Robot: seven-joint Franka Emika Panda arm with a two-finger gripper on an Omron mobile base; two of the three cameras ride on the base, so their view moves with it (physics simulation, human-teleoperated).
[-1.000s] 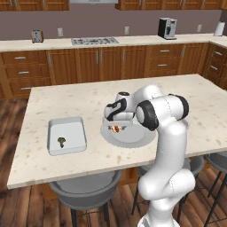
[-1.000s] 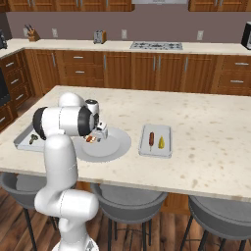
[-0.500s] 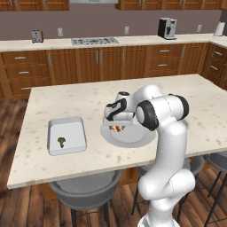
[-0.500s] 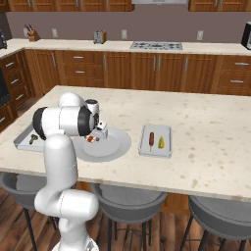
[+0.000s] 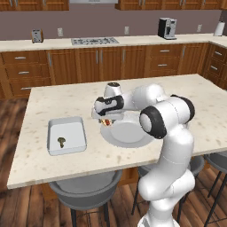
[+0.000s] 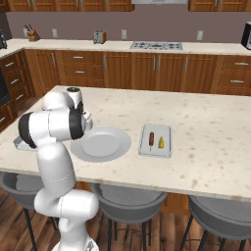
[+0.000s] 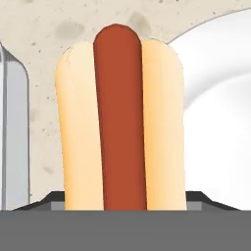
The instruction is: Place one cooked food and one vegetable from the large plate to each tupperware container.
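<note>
The table [image 5: 186, 111], a speckled beige island, filled the middle of both base views. On it, at centre in the left base view, lay the large plate [image 5: 128, 133], round and light grey; in the right base view it sat left of centre. Left of it in the left base view stood one tupperware container [image 5: 66, 135] with the olive-brown mushroom bit [image 5: 61, 141] inside. The other tupperware container [image 6: 156, 140] lay right of the plate in the right base view, holding the skewered sausage [image 6: 151, 139] beside the yellow chunk [image 6: 161, 142].

The end effector [image 5: 105, 120] hung over the plate's left rim in the left base view. In the hand view the hot dog [image 7: 120, 122] stood lengthwise between the finger tips, gripped, above the plate's edge and bare table.
</note>
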